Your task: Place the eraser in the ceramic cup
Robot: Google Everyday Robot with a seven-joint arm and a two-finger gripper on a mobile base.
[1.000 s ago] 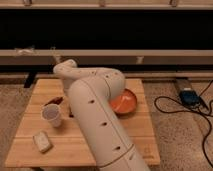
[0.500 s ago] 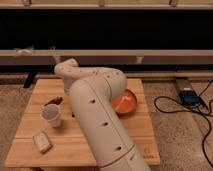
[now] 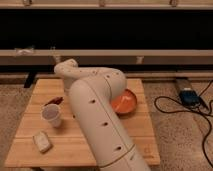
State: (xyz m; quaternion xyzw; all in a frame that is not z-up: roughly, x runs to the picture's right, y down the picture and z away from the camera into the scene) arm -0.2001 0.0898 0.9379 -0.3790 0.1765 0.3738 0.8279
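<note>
Gripper shut behind the arm [image 3: 95, 110], hold unseen: a shallow pinch could drop the eraser [image 3: 53, 101] outside the ceramic cup [image 3: 52, 114].

Dim, warm light falls from above, brightest on the white arm [image 3: 97, 120] and the pale wooden table [image 3: 25, 150]. The background between the horizontal rails is nearly black. Shadows on the table are faint and soft-edged, with no glare. Everything looks soft and grainy, and small edges smear. The gripper, closed, is hidden behind the arm, just above the table.
</note>
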